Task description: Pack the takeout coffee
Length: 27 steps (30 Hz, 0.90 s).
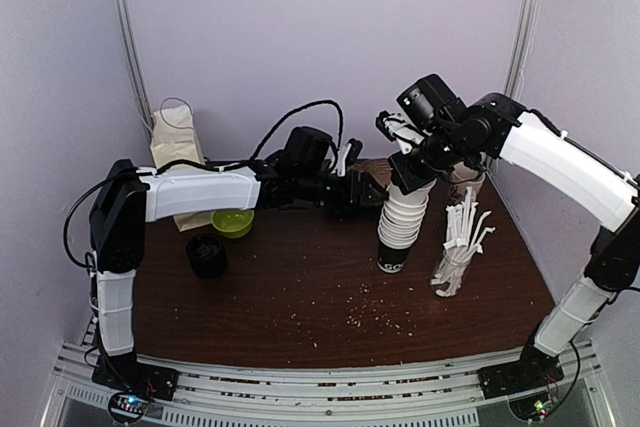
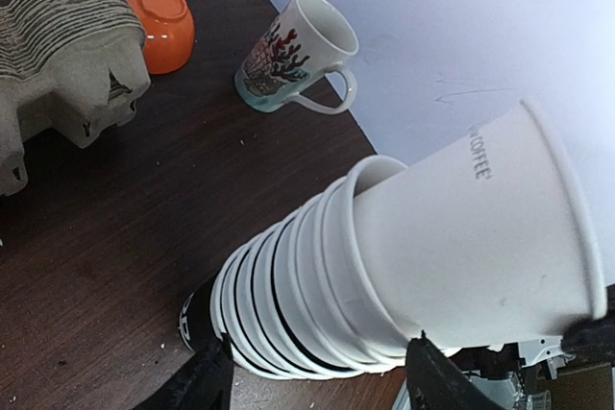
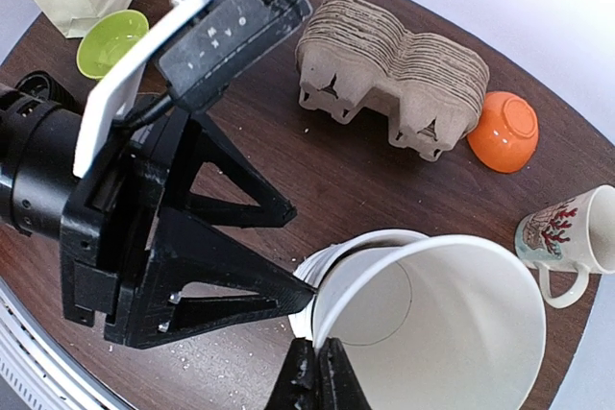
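Observation:
No lidded coffee cup shows in any view. A tall stack of lidless white cups (image 1: 400, 222) stands mid-table on a black-printed base; it also shows in the left wrist view (image 2: 279, 304). Its top cup (image 2: 480, 228), printed "COFFEE", is tilted and partly drawn out of the stack. My right gripper (image 3: 317, 364) is shut on the near rim of this top cup (image 3: 442, 324), above the stack (image 1: 403, 142). My left gripper (image 2: 322, 367) is open at the stack's left side (image 1: 378, 197). One of its fingertips (image 3: 306, 280) touches the stacked rims.
A pile of pulp cup carriers (image 3: 394, 69), an orange bowl (image 3: 502, 132) and a patterned mug (image 3: 562, 242) lie behind the stack. A glass of white stirrers (image 1: 455, 247) stands right of it. A black stack of lids (image 1: 206, 254), a green bowl (image 1: 232, 222) and a paper bag (image 1: 175, 147) are at the left.

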### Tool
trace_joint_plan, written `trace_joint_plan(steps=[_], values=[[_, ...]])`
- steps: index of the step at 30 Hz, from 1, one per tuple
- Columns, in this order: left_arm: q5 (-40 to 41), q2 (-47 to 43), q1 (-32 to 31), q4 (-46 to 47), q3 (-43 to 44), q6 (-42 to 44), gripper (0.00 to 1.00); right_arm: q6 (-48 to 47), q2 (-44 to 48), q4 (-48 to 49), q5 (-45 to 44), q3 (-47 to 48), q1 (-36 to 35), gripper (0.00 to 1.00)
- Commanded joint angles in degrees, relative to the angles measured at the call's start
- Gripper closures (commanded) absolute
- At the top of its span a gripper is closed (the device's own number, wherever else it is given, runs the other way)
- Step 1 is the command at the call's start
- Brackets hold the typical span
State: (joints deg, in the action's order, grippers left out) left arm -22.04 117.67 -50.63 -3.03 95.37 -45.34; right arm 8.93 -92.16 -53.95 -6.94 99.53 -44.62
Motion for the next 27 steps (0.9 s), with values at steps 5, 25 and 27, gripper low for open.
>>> trace_joint_plan(steps=[5,25,27], values=[[0.8,0.9,-0.4,-0.2,-0.7,0.6,0.36,0.2,3.0,-1.6,-3.8,3.0,-0.3,1.0],[0.8,-5.8,-0.7,0.9,-6.6,1.2,0.22,1.8,6.6,-5.4,-4.9,7.7,-0.3,1.0],[1.3,-7.1,-0.7,0.7,-7.3,1.5,0.17,2.0,7.0,-5.9,-4.5,8.8,-0.3,1.0]])
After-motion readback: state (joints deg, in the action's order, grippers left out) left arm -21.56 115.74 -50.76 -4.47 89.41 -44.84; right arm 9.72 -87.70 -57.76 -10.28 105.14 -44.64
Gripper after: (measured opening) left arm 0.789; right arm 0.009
